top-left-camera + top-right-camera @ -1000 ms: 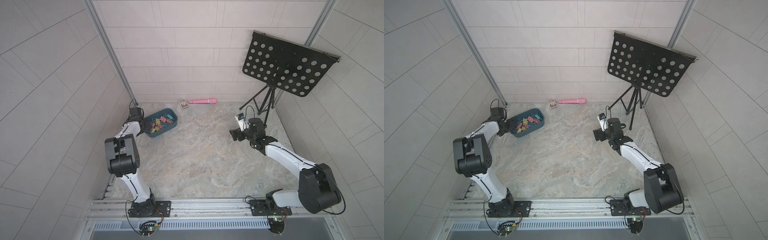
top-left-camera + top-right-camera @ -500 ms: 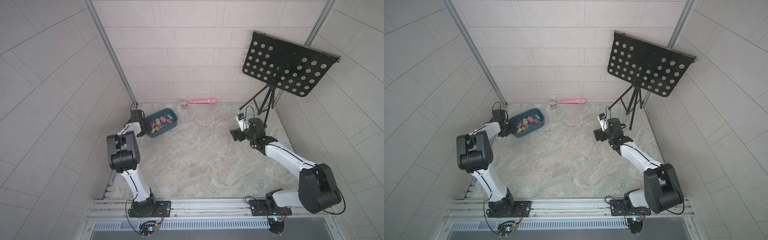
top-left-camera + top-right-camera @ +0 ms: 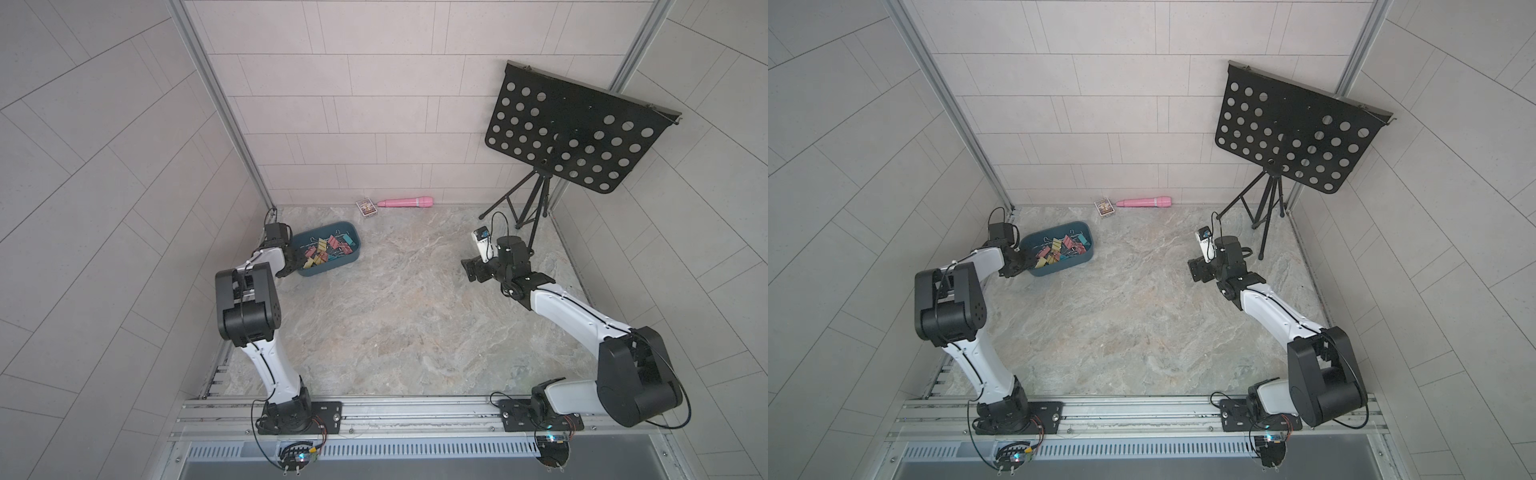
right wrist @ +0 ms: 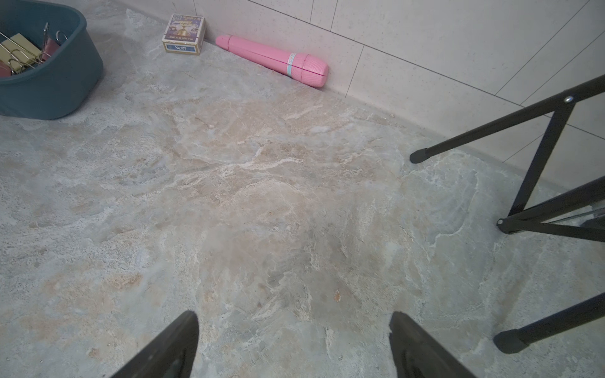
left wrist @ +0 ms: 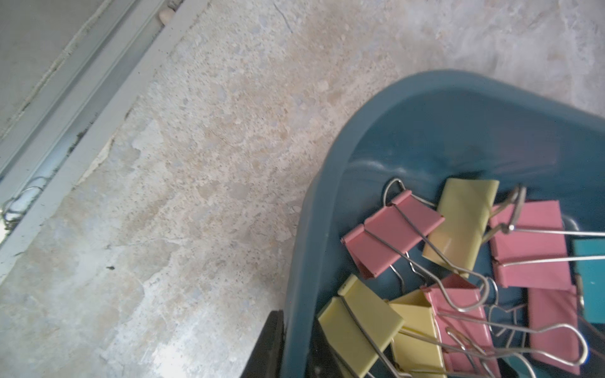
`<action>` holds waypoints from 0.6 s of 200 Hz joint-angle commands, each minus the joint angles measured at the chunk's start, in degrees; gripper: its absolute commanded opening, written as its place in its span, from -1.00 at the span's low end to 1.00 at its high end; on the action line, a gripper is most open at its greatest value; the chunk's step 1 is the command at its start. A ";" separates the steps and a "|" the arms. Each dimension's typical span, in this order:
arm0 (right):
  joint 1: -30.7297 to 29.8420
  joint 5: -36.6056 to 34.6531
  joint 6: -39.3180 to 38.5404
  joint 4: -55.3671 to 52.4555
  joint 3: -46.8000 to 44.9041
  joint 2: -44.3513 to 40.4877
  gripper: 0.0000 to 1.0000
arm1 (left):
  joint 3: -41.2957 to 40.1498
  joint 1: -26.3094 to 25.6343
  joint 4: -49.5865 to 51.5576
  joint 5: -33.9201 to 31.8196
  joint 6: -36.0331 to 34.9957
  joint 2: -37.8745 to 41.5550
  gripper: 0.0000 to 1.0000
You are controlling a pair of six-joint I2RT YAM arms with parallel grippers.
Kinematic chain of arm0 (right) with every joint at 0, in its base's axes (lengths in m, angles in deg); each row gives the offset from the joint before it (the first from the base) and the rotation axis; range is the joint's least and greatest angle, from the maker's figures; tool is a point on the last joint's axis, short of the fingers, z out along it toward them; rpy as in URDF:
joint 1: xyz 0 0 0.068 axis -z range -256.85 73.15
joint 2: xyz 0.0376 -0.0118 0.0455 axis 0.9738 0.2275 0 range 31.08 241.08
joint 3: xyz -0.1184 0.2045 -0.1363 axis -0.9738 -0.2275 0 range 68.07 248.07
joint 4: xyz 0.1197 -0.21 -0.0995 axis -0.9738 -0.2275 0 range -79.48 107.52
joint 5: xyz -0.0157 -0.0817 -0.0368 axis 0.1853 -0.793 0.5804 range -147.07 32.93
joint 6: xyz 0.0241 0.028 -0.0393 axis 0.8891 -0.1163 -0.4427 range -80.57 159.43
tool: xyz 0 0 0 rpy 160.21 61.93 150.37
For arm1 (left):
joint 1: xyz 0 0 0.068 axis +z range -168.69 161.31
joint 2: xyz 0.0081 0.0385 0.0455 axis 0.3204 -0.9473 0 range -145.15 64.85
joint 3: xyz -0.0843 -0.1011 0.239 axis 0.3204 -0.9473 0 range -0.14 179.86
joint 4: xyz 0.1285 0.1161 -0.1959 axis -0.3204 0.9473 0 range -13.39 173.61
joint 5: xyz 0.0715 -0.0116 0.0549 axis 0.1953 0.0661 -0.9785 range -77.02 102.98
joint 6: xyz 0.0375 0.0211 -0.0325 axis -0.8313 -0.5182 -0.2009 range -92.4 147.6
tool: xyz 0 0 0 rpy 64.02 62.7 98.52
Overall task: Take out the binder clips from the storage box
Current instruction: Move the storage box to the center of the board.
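The binder clips [image 3: 326, 251] lie in a messy pile inside the storage box [image 3: 336, 267]. They are pink, yellow and teal, they point all different ways, and their wire loops cross. The box sits flat, open side up, at the far left of the surface [image 3: 395, 311]. Its long side runs left to right, with the right end a bit nearer the back wall. The left pincer [image 3: 295, 266] is pinched tight on the box's wall at the left end. The right pincer [image 4: 293, 327] is wide, holds nothing, and is well apart.

Robot lab cell: tiled walls [image 3: 374, 104], mounting rail [image 3: 415, 409]
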 commanded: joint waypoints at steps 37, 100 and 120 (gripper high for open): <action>-0.19 -1.63 -1.20 -1.61 0.66 -0.39 0.89 | -2.19 -4.01 4.58 -0.69 -3.35 3.39 -0.70; -0.20 -1.92 -1.60 -2.00 -0.30 0.11 0.89 | -4.83 -11.19 5.71 -0.36 -3.93 7.51 -0.69; -0.19 -1.99 -1.64 -2.18 -0.78 -0.46 0.90 | -5.45 -12.24 6.01 -0.25 -4.23 7.70 -0.70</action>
